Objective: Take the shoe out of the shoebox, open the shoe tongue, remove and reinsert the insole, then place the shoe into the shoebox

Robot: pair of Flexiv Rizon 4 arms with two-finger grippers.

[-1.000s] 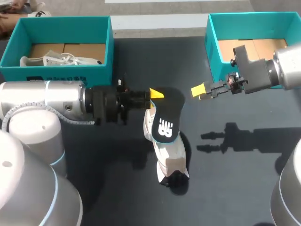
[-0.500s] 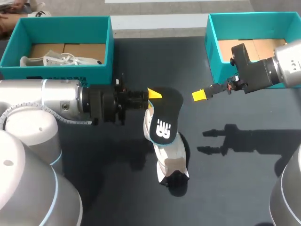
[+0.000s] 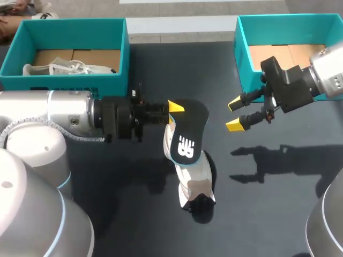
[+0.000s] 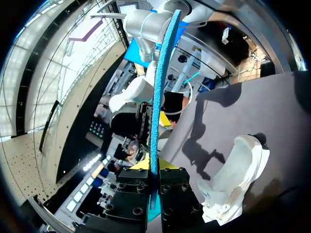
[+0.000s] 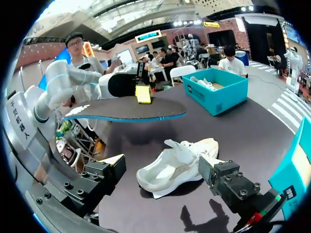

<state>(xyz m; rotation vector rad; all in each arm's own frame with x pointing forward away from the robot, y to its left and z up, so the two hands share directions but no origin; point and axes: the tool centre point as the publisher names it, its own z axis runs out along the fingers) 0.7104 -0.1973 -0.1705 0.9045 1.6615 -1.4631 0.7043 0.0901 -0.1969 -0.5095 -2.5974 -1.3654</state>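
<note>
1. Left-hand teal cardboard shoebox (image 3: 80,85): at 10 o'clock on the dark tabletop (image 3: 139,214), open, with a second white laced shoe (image 3: 69,68) inside. Well apart from the work, so low risk.

2. Left gripper (image 3: 172,111): reaching in from 9 o'clock, yellow tips pressed onto one end of the insole. Pinch on a thin edge only. Risk of the insole sliding out or twisting in the grip under any pull or jolt.

3. Black foam insole with white logo and blue rim (image 3: 188,136): held in the air above the shoe, free end hanging toward 5 o'clock. Seen edge-on from the left wrist (image 4: 158,87), flat and level from the right wrist (image 5: 126,109). Risk of flexing or folding at reinsertion, or catching on the collar instead of entering.

4. White low-top shoe (image 3: 196,179): lying loose on the tabletop just below centre, toe toward 12 o'clock, opening toward 6, under the insole's free end. Unheld, so likely to skid or tip under a downward push.

5. Right gripper (image 3: 236,114): at 3 o'clock of the insole, fingers spread, empty, apart from both insole and shoe. Risk of knocking the insole out of the pinch on approach.

6. Right-hand teal cardboard shoebox (image 3: 240,53): at 2 o'clock, apparently empty, close behind the right wrist. Risk of an elbow or wrist strike on its wall.
</note>
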